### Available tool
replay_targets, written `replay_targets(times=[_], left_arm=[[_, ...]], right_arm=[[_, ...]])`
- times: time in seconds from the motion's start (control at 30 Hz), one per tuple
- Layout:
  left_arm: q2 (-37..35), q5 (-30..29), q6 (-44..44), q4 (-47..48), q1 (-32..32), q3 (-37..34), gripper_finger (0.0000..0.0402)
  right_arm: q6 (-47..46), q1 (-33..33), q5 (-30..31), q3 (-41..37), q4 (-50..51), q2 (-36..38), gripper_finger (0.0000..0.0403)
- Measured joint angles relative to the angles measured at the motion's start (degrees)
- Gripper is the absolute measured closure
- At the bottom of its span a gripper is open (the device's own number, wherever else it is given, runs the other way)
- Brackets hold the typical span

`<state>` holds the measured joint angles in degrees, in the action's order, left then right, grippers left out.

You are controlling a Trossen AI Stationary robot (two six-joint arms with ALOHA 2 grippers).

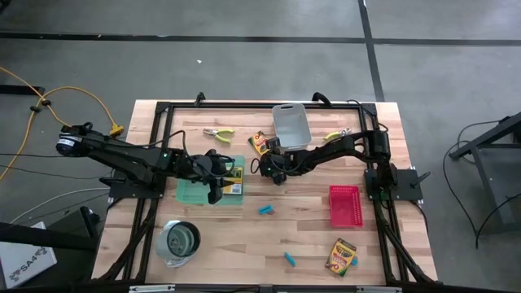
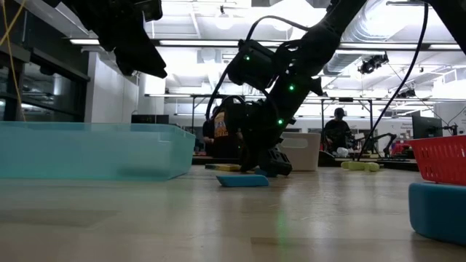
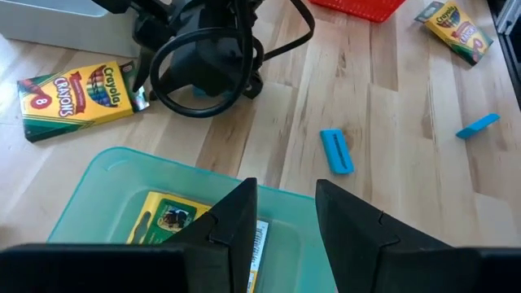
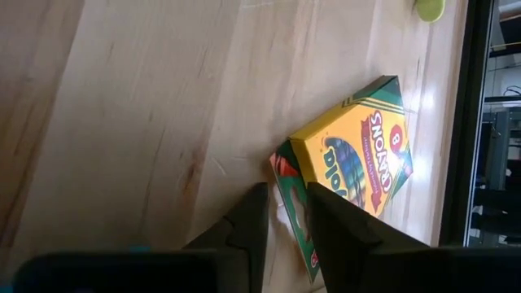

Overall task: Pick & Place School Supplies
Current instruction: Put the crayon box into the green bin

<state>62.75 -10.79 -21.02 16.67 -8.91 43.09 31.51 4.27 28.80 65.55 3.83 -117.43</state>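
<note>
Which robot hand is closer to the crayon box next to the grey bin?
The right one. The right gripper is right beside that crayon box, while the left gripper hangs farther off, over the green tray.

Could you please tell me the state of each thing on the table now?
Left gripper: open, over teal tray.
Right gripper: open, at bin-side crayon box.
Teal tray: holds yellow-and-green pack.
Bin: upright, looks empty.
Red tray: looks empty.
Cup: upright.
Second crayon box: lying flat, loose.
</note>
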Motion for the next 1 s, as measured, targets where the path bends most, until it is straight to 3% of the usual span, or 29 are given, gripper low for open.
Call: replay_targets(times=[1.0], left_arm=[[-0.01,0.09,0.02,0.02,0.00,0.01,0.0277]], right_arm=[[0.26,1.00,0.59,-0.10,-1.86,-0.02,0.0338]])
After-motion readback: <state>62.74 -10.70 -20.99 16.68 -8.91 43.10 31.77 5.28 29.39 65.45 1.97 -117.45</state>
